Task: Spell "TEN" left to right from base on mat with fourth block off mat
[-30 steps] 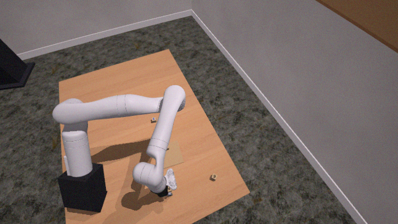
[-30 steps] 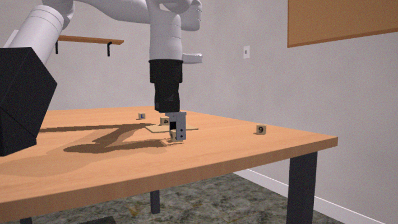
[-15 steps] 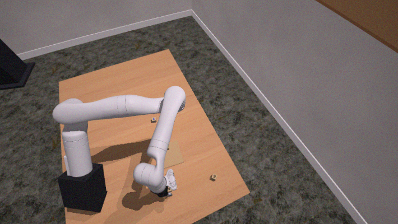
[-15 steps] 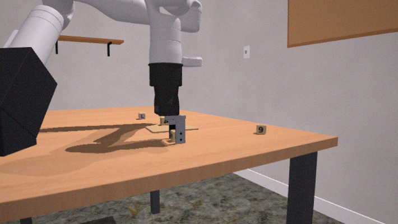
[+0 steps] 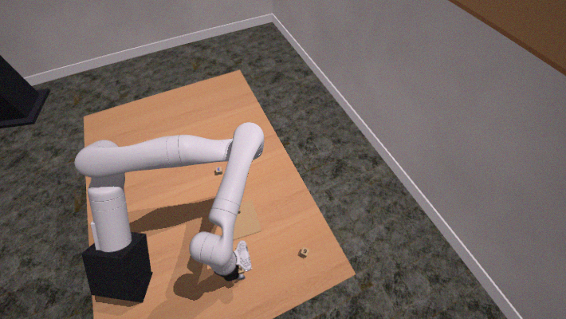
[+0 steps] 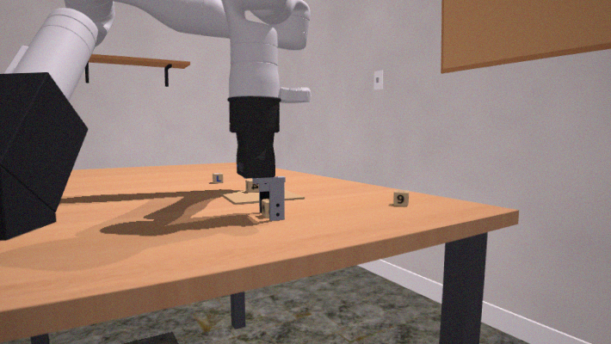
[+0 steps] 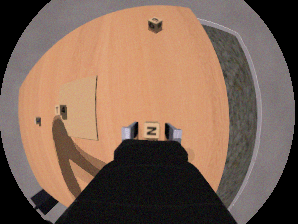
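Note:
My gripper (image 6: 268, 214) (image 7: 151, 128) (image 5: 240, 273) is open and lowered to the table top, its fingers on either side of a small wooden letter block (image 6: 265, 207) (image 7: 152, 129). That block rests on the table, a little in front of the tan mat (image 5: 250, 224) (image 6: 291, 197) (image 7: 81, 106). Its top letter looks like an N seen sideways. A second block (image 6: 249, 186) (image 7: 61, 111) lies on the mat's edge. A third block (image 5: 218, 171) (image 6: 218, 178) (image 7: 37, 120), showing an L on its side, lies beyond the mat. A fourth block (image 5: 304, 252) (image 6: 400, 199) (image 7: 154, 24), showing a 9, lies off the mat to the right.
The wooden table (image 5: 167, 104) (image 6: 344, 232) ends close in front of the gripper and to the right of the 9 block. The robot's black base (image 5: 117, 271) (image 6: 30, 155) stands at the table's near left corner. The arm hangs over the mat.

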Motion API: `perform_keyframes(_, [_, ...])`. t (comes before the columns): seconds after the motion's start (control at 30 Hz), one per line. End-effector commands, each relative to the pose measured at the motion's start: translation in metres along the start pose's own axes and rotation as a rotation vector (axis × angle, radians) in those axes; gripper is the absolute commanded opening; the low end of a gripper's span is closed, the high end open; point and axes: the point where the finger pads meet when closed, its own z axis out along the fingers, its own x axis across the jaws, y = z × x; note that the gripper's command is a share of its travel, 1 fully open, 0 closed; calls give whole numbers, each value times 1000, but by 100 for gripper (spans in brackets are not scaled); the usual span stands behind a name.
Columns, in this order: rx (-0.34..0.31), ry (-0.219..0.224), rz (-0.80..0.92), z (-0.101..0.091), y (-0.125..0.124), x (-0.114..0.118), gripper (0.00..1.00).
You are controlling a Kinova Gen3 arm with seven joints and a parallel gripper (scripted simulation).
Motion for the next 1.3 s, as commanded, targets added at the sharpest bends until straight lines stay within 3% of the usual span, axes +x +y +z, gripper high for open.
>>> perform_keyframes(0.0, [1,1,0,-1,0,0,100])
perform_keyframes(0.4, [1,1,0,-1,0,0,100])
perform_keyframes(0.43, [1,1,0,-1,0,0,79])
perform_keyframes(0.97, [1,1,0,-1,0,0,79])
perform_keyframes(1.0, [1,1,0,-1,0,0,49])
perform_keyframes(1.27, [1,1,0,-1,0,0,49])
